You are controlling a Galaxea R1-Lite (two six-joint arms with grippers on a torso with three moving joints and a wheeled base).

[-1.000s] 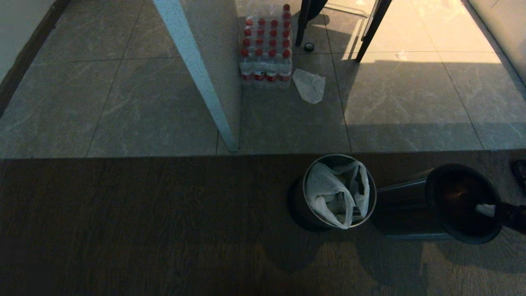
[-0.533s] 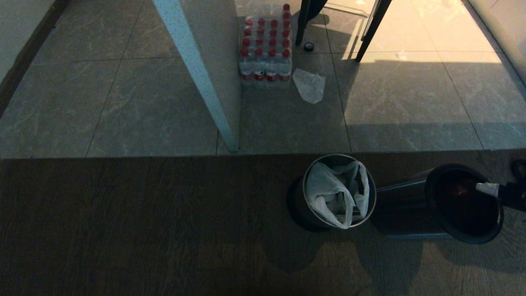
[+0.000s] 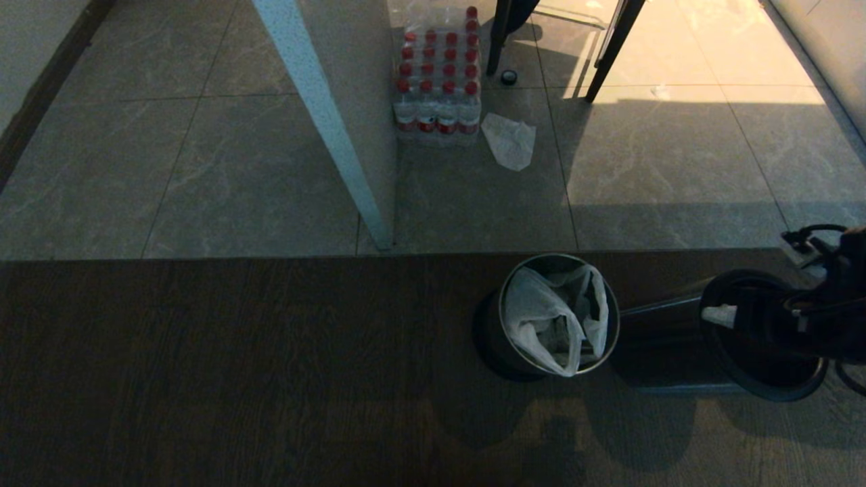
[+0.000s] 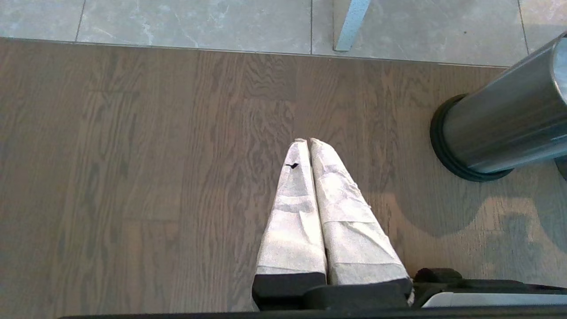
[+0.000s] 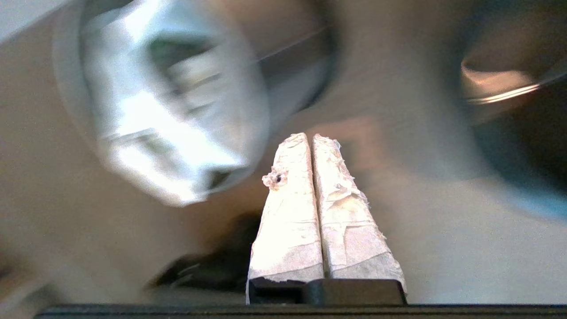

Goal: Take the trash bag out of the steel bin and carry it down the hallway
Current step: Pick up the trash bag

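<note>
Trash bag (image 3: pixel 555 318), thin white plastic, sits crumpled inside the steel bin (image 3: pixel 500 352), its folds draped against the inner wall and reaching up to the rim. The bin stands upright on the dark wood-grain floor (image 3: pixel 237 372), just short of the edge where the grey marbled tiles (image 3: pixel 237 176) begin.

Well to the right of it in the head view, the right gripper (image 3: pixel 718 315) hangs over the mouth of a second, black-rimmed bin (image 3: pixel 744 379) that stands just beside the steel one. Its white-wrapped fingers are pressed together with nothing between them, and they point toward the steel bin. The gripper is clear of the bag, touching neither it nor the steel bin. In the right wrist view the closed fingers (image 5: pixel 288 208) show sharply, while the bag (image 5: pixel 168 115) is a blurred pale shape ahead of and to one side of the tips.

The left gripper (image 4: pixel 308 141) hangs above bare wood floor, its two wrapped fingers also closed on each other and holding nothing; the steel bin's shiny side (image 4: pixel 500 128) appears off to one side of it, apart.

Farther off on the tiles lie a shrink-wrapped pack of red-capped bottles (image 3: pixel 438 81) and a flat whitish bag (image 3: pixel 509 141) beside it, next to a pale speckled partition (image 3: pixel 318 108).
</note>
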